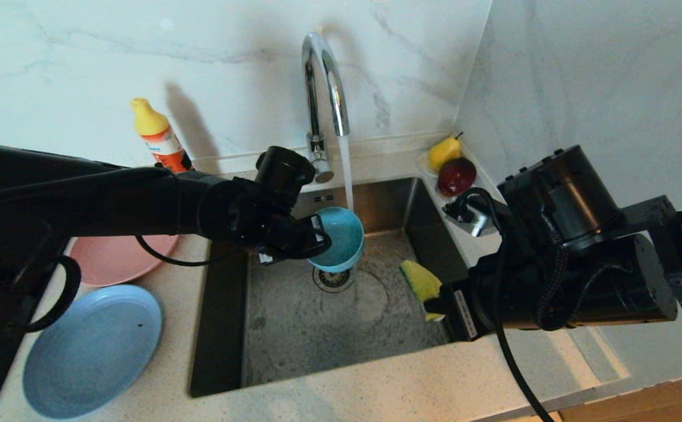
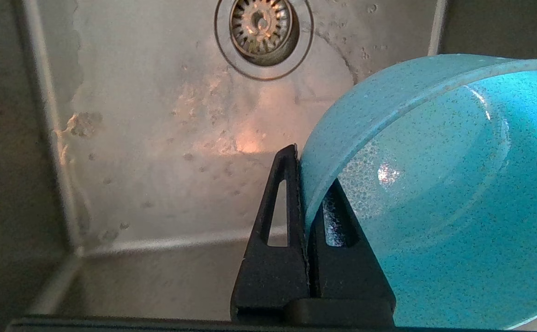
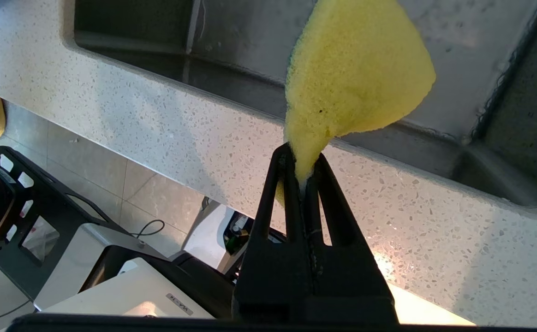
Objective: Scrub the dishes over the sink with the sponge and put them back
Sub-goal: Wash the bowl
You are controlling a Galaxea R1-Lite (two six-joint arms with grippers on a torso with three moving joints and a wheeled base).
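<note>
My left gripper [image 1: 317,235] [image 2: 309,173] is shut on the rim of the teal-blue bowl [image 1: 341,237] [image 2: 434,193]. It holds the bowl tilted over the sink [image 1: 294,316], just above the drain strainer [image 1: 333,278] [image 2: 261,25] and under the running tap [image 1: 323,82]. At the sink's right edge my right gripper [image 1: 437,305] [image 3: 301,161] is shut on the yellow sponge [image 1: 420,280] [image 3: 356,78], which has a green edge. On the counter left of the sink lie the pink plate [image 1: 119,258] and the pale-blue plate [image 1: 92,350].
A yellow-capped detergent bottle [image 1: 159,136] stands at the back wall. A yellow pear [image 1: 443,151] and a red apple [image 1: 457,176] sit in the back right corner. Water streams from the tap [image 1: 345,170]. The speckled counter edge [image 3: 158,120] runs in front.
</note>
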